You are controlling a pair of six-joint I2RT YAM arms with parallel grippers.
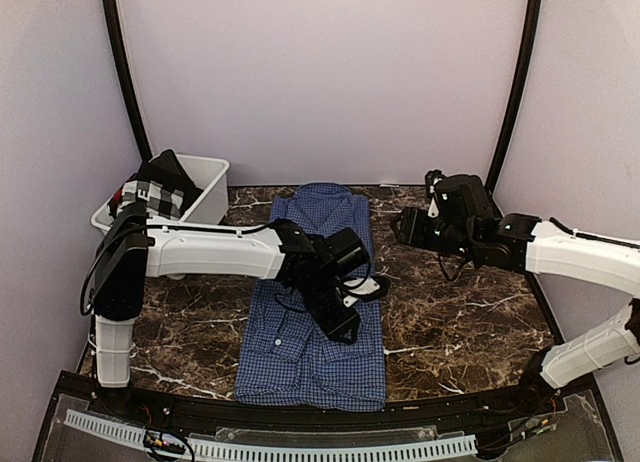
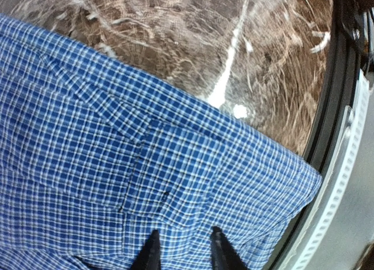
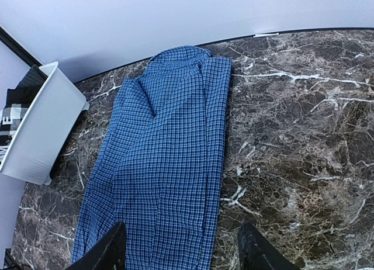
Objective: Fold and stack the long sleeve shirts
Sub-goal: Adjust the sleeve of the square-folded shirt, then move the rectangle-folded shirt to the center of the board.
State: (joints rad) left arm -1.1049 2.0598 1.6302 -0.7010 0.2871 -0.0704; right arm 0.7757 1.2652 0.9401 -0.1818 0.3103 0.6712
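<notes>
1. The blue shirt [image 1: 300,367] lay flat on the table [image 1: 455,317], folded into a long strip that ran from the near edge to the far edge. Its collar was at the far end.
2. The cloth was soft and woven in a fine check of blue, dark and white. It showed shallow creases and straight stitched seams.
3. My left gripper [image 2: 184,252] was over the near half of the shirt. Its two thin, dark, tapered fingers [image 2: 153,253] stood a narrow gap apart, with checked cloth visible between them and nothing pinched. I could not tell whether the tips touched the cloth.
4. My right gripper [image 3: 184,248] hung to the right of the shirt, well apart from it. Its jaws were spread wide and were empty.
5. The table surface was a glossy, dark brown marble pattern with irregular white veins.
6. A white plastic bin [image 1: 208,170], rectangular with smooth walls, stood at the far left corner. It held bunched clothes [image 1: 152,194], one in a bold black-and-white check.
</notes>
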